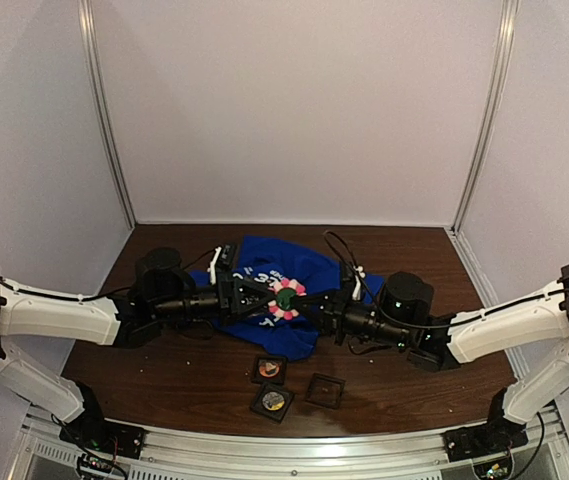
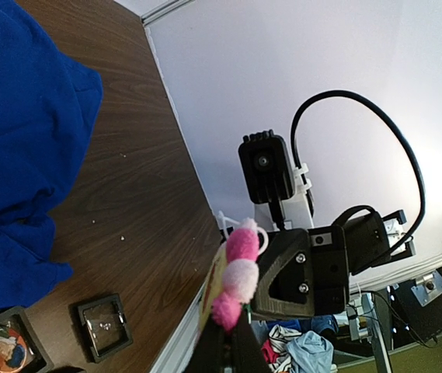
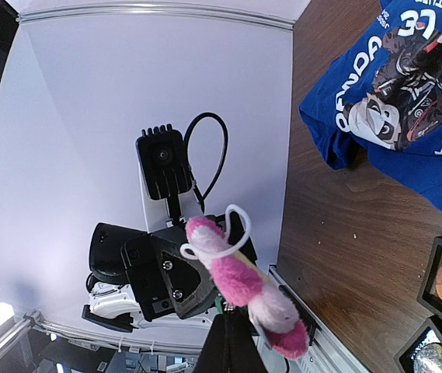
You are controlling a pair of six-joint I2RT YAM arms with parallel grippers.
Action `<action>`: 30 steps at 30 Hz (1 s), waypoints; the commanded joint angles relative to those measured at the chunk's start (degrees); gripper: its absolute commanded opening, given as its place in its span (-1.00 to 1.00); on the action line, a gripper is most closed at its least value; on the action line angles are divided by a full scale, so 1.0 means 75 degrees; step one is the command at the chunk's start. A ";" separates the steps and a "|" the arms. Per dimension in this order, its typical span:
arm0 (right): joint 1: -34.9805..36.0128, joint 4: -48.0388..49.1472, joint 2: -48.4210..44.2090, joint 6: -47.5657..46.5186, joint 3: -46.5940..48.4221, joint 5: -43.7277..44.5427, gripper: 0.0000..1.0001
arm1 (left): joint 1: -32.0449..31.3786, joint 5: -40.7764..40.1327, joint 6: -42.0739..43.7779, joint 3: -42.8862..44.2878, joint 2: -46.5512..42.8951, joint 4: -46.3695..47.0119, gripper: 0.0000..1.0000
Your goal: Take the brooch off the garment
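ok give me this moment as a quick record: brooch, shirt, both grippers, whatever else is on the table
flower brooch: pink and white, lifted, pinched between the two grippers
blue T-shirt: crumpled on the wooden table, flower brooch looks clear of it
left gripper: shut on the flower brooch
right gripper: shut on the flower brooch
square black cases: three, near the front edge, beside the shirt

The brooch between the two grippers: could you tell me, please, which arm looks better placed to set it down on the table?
Probably the right. The left gripper and right gripper both look shut on the brooch, which is lifted off the garment. The seemingly empty black case lies on the right arm's side.
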 commanded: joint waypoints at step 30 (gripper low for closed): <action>-0.1050 -0.5571 -0.2065 -0.6278 0.1759 -0.3416 0.77 | 0.0260 0.3657 0.3460 0.1085 -0.0720 -0.4271 -1.00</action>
